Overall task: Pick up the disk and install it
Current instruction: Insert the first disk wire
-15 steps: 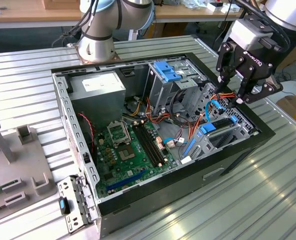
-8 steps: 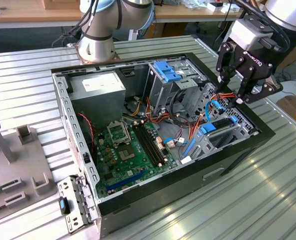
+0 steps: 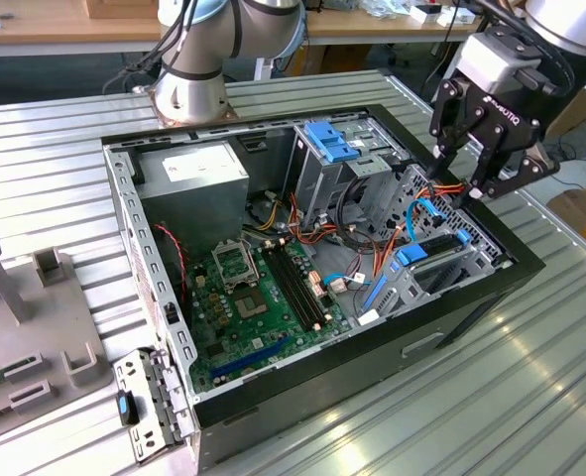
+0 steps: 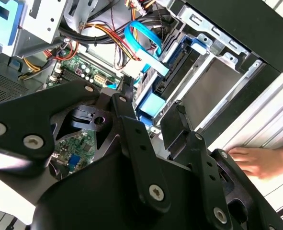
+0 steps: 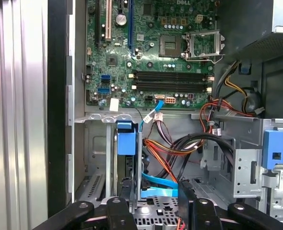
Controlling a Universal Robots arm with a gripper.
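Two black, pin-jointed metal fingers (image 4: 131, 124) of the gripper (image 3: 463, 169) stand apart with nothing between them. They hang above one corner of the open computer case (image 3: 322, 397), at the exterior view's right. Just beneath them the disk (image 4: 150, 104) sits on edge in a grey sheet-metal bay, and its bright blue plastic carrier shows as a smooth rectangular tab. A flat, glossy light-blue ribbon cable (image 4: 141, 38) curls beside it among thin orange and black wires. The green motherboard (image 3: 243, 307), studded with slots and chips, lies flat on the case floor. The case rests on a ribbed silver metal table (image 3: 530, 377), where a person's hand (image 4: 261, 160) lies beside the case's black edge.
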